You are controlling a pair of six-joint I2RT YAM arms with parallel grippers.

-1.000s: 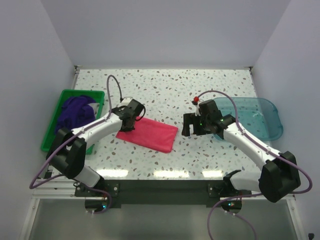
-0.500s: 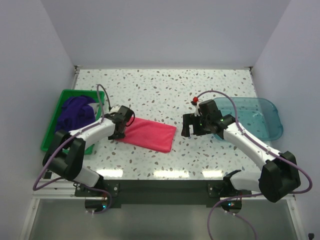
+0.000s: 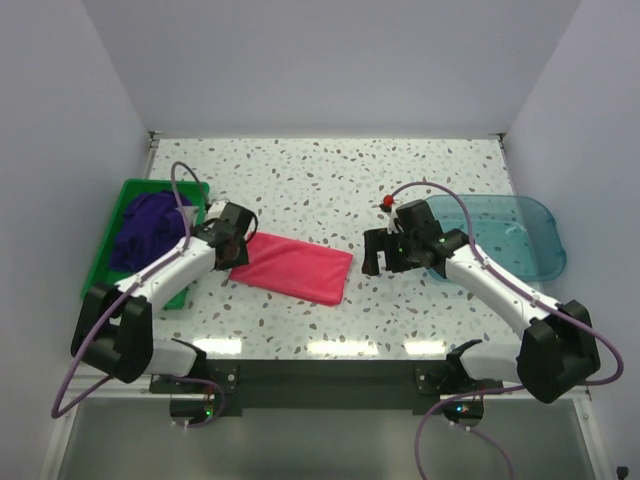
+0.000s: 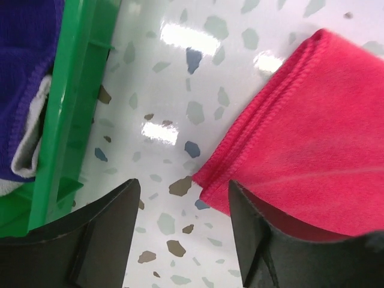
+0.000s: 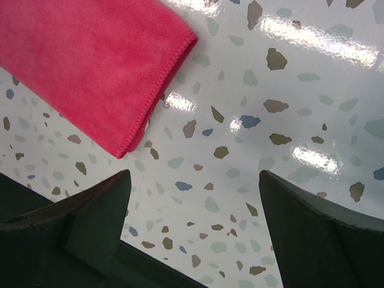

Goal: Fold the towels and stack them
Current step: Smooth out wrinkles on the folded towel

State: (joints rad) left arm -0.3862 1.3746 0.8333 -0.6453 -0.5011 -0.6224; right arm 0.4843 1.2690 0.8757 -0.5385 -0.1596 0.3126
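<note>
A hot pink towel lies folded in a flat rectangle on the speckled table. My left gripper is open and empty, just off the towel's left corner; its right finger overlaps the pink edge. Dark purple towels lie heaped in the green bin, with a pale grey-white towel under them. My right gripper is open and empty, hovering over bare table to the right of the pink towel's right end.
The green bin's wall stands close to the left of my left gripper. A translucent teal tray sits at the right side of the table, behind my right arm.
My left gripper has moved left and slightly towards the near edge, from over the pink towel's left end to just beyond its corner. The right arm has stayed nearly still.
</note>
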